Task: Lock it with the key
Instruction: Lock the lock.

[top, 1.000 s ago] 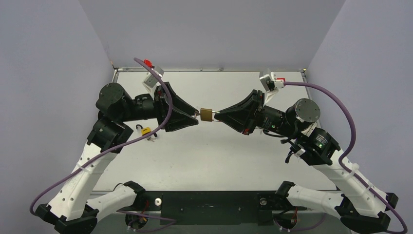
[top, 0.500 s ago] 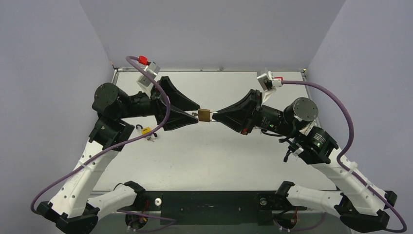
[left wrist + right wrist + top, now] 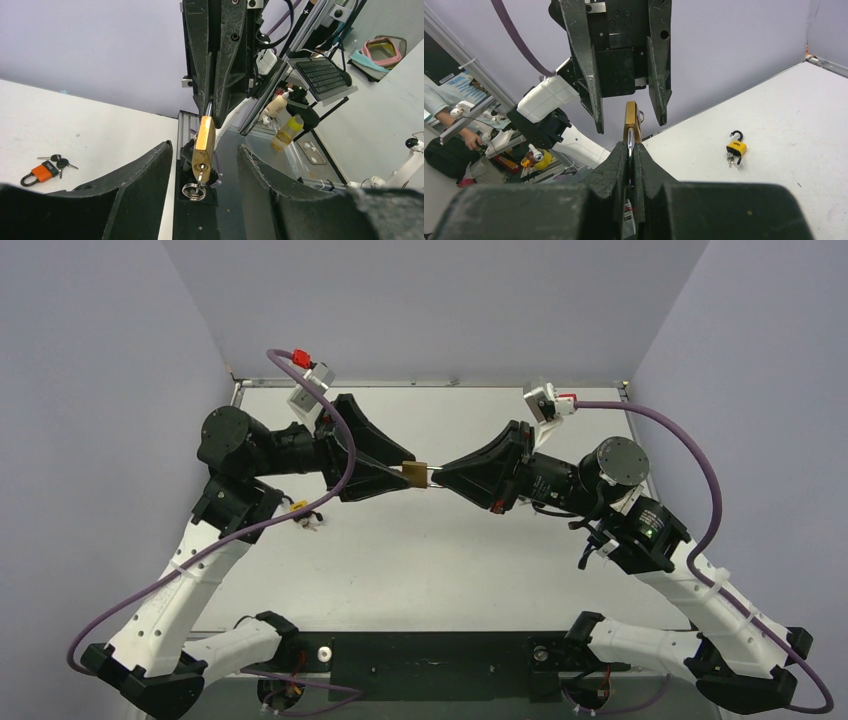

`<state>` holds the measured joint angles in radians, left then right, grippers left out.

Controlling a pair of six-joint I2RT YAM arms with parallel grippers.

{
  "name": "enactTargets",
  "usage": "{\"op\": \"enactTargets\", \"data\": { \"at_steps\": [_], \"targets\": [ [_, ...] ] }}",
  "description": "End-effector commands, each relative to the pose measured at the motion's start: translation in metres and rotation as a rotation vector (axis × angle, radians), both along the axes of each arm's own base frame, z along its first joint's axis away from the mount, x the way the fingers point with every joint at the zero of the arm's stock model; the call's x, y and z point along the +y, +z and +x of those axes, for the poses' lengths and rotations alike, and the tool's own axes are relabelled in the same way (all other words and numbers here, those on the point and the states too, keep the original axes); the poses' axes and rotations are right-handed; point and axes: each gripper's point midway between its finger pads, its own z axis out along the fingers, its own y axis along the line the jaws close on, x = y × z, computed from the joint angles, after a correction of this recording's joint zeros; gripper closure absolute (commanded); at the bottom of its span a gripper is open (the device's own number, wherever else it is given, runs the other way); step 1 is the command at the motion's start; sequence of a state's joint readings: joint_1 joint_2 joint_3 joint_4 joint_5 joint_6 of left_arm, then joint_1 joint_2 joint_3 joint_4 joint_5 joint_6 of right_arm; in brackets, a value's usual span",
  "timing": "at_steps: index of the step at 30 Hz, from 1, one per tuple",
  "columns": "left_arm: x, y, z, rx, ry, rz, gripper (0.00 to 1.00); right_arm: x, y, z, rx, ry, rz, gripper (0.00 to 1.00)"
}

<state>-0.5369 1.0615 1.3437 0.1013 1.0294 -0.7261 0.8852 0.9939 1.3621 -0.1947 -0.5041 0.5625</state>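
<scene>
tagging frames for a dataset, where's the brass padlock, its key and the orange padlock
brass padlock (image 3: pixel 205 140), left wrist view, middle of body
key (image 3: pixel 199 177), left wrist view, head under the lock
orange padlock (image 3: pixel 45 171), left wrist view, orange body

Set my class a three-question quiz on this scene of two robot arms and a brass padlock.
1. True or false: the left hand is shut on the brass padlock.
2. Which hand grips the brass padlock's shackle? A) left B) right
3. Fill in: the small orange padlock lies on the white ____.
Key: 1 false, the left hand is open; 2 B, the right hand; 3 table.
</scene>
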Motion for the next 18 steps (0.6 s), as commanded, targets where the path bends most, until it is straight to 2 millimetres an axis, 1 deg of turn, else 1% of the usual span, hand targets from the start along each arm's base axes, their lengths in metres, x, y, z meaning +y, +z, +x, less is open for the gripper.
{"op": "enactTargets", "data": {
  "at_steps": [1,10,18],
  "targets": [
    [0.0008,0.0077,-0.0057,-0.038,-0.028,-0.027,0.53,-0.0088,0.0413,-0.0107,-0.081,0.01,0.105,1.0],
    [-0.001,0.0079,-0.008,-0.028,-0.05,-0.031,0.55,-0.0071,0.0403,-0.0091,-0.083,0.009,0.101,1.0],
    [-0.0045,0.004,-0.008,-0.015,-0.065,-0.027,0.58,-0.0072,0.0408,-0.0083,-0.085,0.006,0.103,1.0]
  ]
}}
